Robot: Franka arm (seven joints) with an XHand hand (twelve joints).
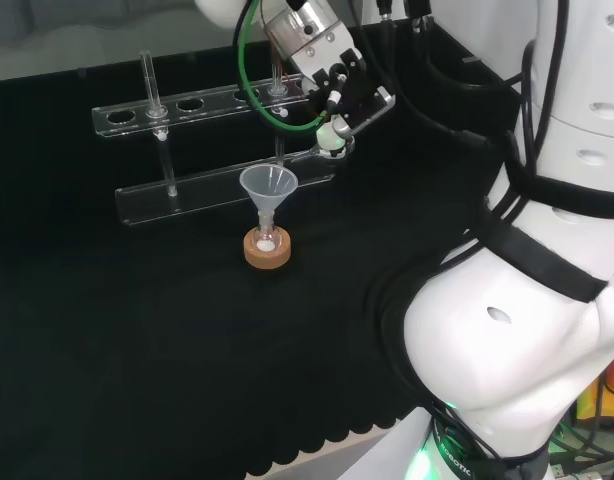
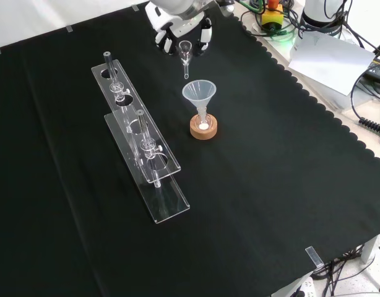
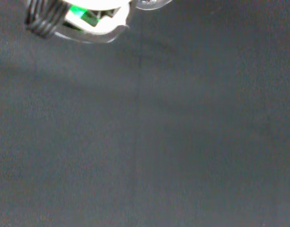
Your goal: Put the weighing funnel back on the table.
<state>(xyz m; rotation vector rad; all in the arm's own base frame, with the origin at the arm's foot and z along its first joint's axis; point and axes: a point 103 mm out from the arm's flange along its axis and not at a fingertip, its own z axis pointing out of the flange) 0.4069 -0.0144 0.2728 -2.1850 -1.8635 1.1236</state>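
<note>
The fingers (image 2: 205,37) were bent in toward each other and pinched the top of the weighing funnel (image 2: 185,57). The little clear piece hung between them with its mouth up and its stem slanting off to the side. It looked to be up in the air, above the table (image 2: 270,185), and the tip of the stem did not touch the black cloth.

In the front view the hand (image 2: 177,15) was at the far edge of the table. The weighing funnel was just below it, on the near side of the fingers.

A bit nearer, and a little to the right in that view, stood the big funnel (image 2: 198,93). Its mouth was up and its stem sat in a small flask on a cork ring (image 2: 203,129). The weighing funnel was near the big funnel but did not touch it.

To the left in the front view was a long clear rack (image 2: 140,142) with a few glass tubes standing in its holes.

In the head view the hand (image 1: 332,85) was up by the right end of the rack (image 1: 207,190), behind the big funnel.
</note>
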